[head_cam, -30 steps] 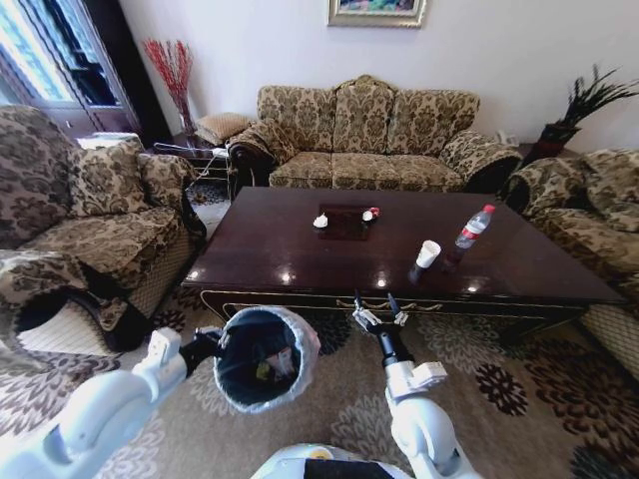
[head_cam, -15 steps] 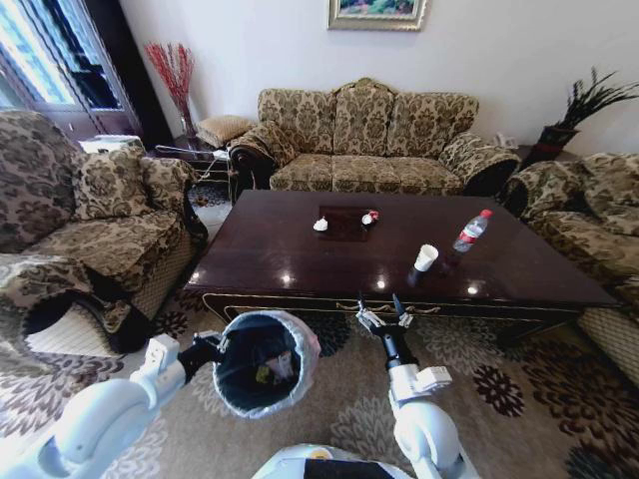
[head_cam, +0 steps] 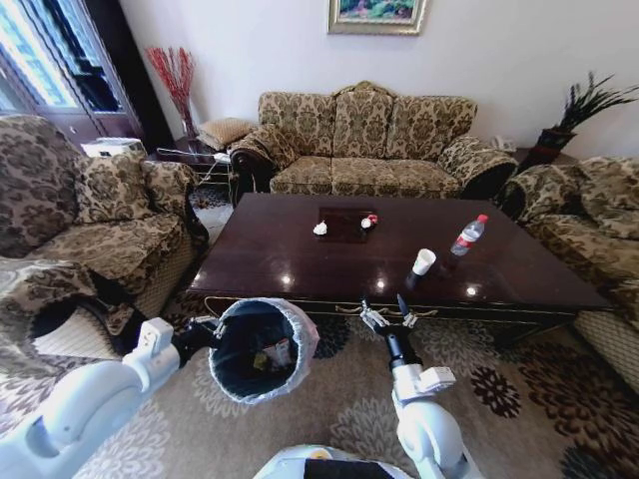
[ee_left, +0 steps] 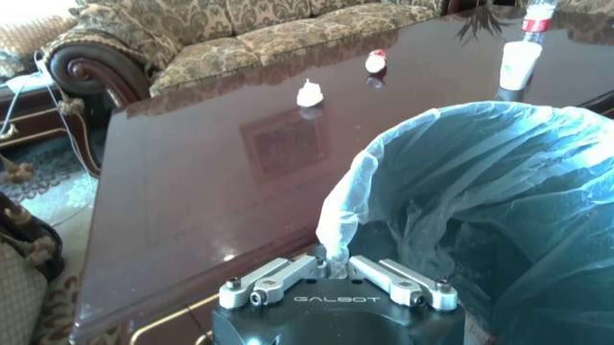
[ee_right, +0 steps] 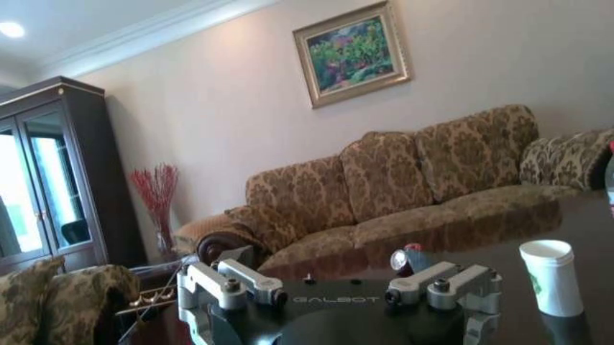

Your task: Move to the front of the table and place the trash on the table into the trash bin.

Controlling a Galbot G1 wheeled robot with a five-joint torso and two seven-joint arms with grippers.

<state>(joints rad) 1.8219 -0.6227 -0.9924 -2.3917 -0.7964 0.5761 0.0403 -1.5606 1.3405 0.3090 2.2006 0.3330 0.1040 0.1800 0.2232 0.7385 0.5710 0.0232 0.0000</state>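
The left gripper [ee_left: 336,277] pinches the rim of the trash bin [head_cam: 262,347], held just before the table [head_cam: 300,274]. The right gripper [head_cam: 387,313] hangs by the table's front edge, fingers spread wide. A paper cup [head_cam: 424,261] and water bottle [head_cam: 467,235] stand on the table.

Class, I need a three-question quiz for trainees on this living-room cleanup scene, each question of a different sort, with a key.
1. True or false: the left end effector is shut on the bag rim of the trash bin.
2. Which stands nearest the water bottle on the table? A) white paper cup B) crumpled white paper C) red-and-white scrap
3. Fill in: the right end effector is open, by the table's ____ edge.

Key: 1 true; 2 A; 3 near (front).
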